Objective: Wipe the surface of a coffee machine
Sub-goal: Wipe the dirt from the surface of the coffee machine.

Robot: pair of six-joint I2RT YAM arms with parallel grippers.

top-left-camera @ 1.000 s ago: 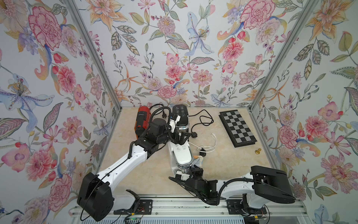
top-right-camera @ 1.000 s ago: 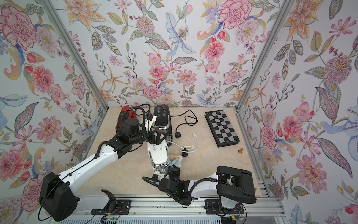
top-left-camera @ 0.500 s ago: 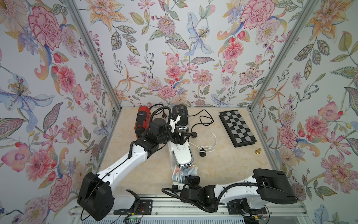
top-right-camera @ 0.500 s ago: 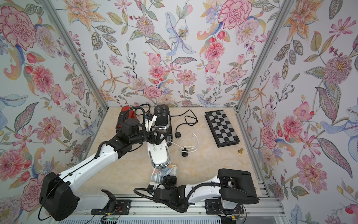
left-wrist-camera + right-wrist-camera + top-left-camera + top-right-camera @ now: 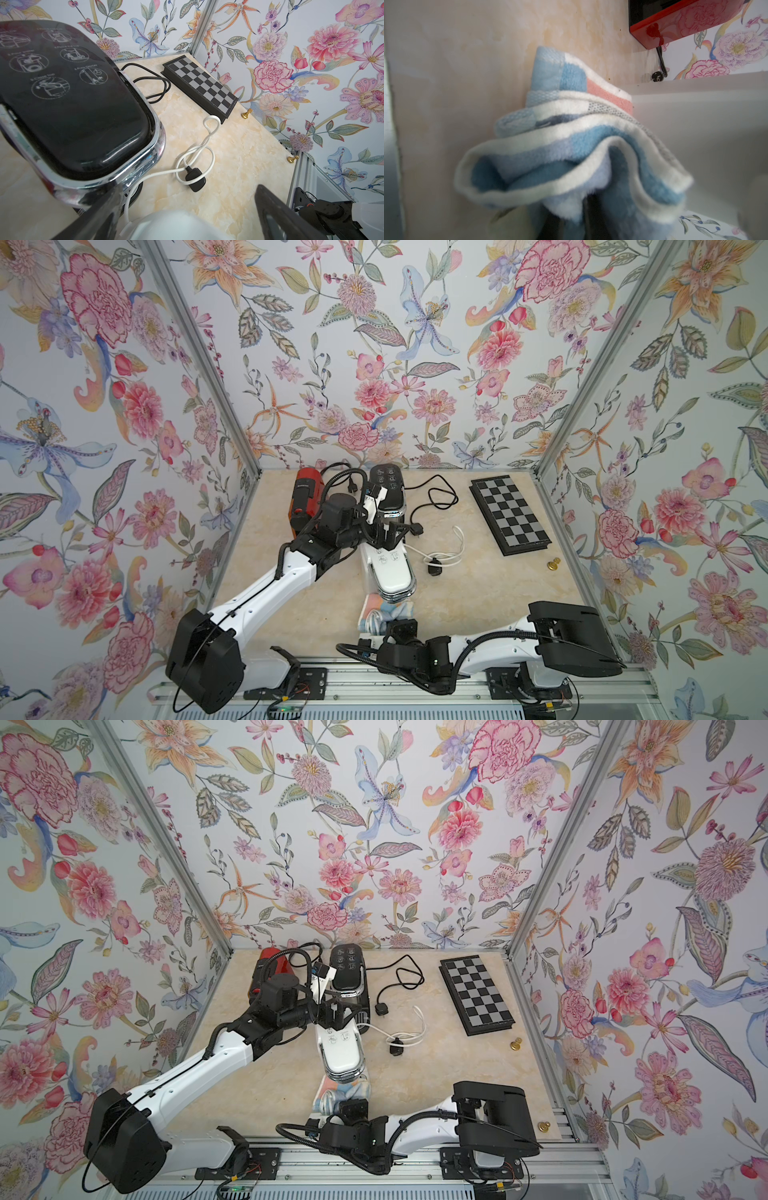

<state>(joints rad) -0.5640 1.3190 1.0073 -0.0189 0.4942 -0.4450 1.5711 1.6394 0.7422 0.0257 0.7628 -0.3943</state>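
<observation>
Mid-frame in both top views, the white coffee machine [image 5: 390,572] stands on the marble surface [image 5: 478,597] — a striped towel [image 5: 384,614] is bunched against its lower front edge, with the right end effector [image 5: 400,628] clamped on it. The left end effector [image 5: 388,531] is spread wide over the machine's upper end.

Floral wallpaper walls [image 5: 374,364], aluminium corner posts [image 5: 208,369], beige marble-pattern tabletop [image 5: 478,593], even light.
</observation>
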